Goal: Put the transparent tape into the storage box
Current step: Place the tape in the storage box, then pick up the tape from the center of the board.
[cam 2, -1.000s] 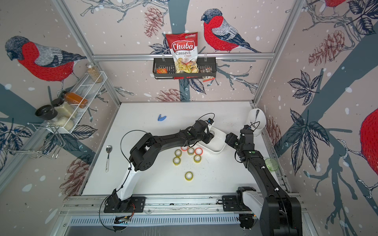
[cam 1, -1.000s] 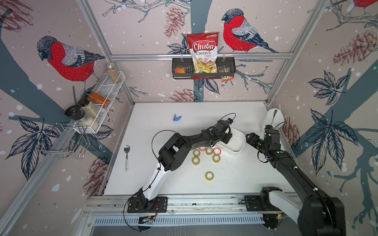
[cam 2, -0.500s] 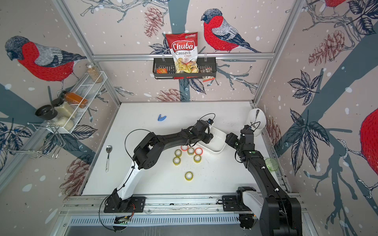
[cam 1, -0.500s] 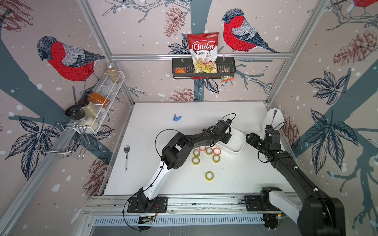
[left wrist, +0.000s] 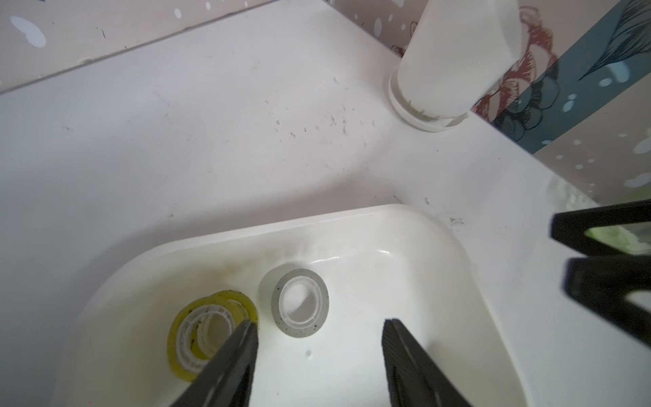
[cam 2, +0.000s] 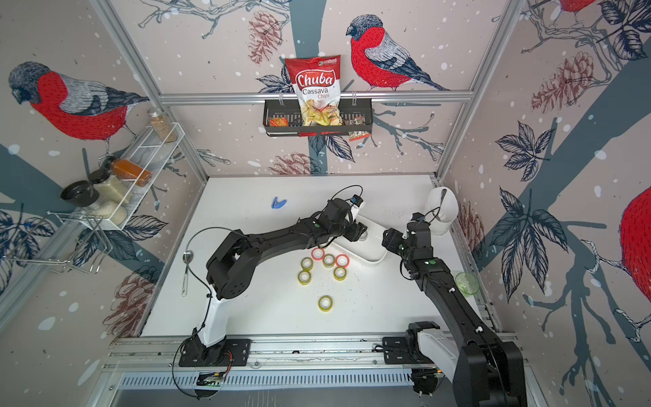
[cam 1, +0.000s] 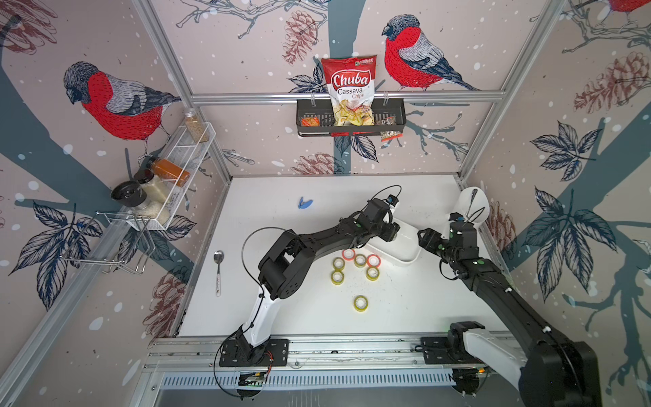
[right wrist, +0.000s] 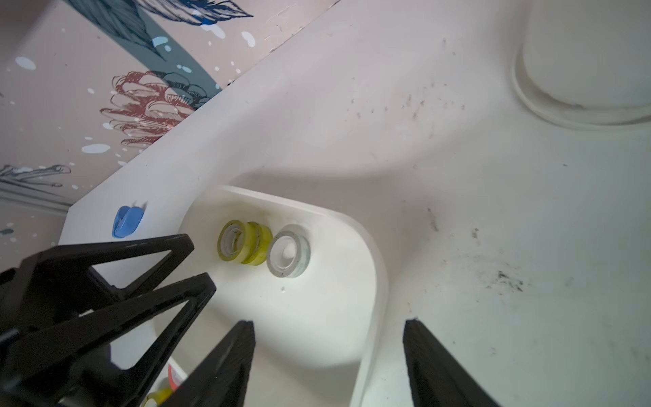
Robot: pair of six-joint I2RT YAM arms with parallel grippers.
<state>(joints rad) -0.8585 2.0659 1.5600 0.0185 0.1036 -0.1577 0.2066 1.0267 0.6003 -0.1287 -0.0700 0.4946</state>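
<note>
Top views, storage box point(cam 1: 408, 248): a shallow white bin on the table, right of centre, between the ends of the 2 arms in both top views.
Top views, left gripper point(cam 1: 391, 232): over the box's left part; its jaws are too hidden here to judge.
Top views, right gripper point(cam 2: 389, 240): at the box's right edge.
Top views, loose rolls point(cam 1: 360, 261): 6 clustered on the table just beside the box, 2 orange-red and 4 yellow; a lone yellow roll point(cam 1: 360, 303) lies apart, nearer the front rail.
Left wrist, left gripper point(left wrist: 320, 322): fingers spread with nothing pinched, above the box floor.
Left wrist, transparent tape point(left wrist: 301, 303): lying flat inside the storage box point(left wrist: 317, 220), just ahead of the gap between the fingers.
Left wrist, yellow tape point(left wrist: 197, 331): also in the box, just beside the transparent tape and partly behind 1 finger.
Right wrist, right gripper point(right wrist: 329, 321): spread wide, pinching nothing; 1 finger is over the box interior, the other over the table, with the box wall point(right wrist: 373, 267) between them.
Right wrist, transparent tape point(right wrist: 289, 251): in the box, against the yellow tape point(right wrist: 243, 246).
</note>
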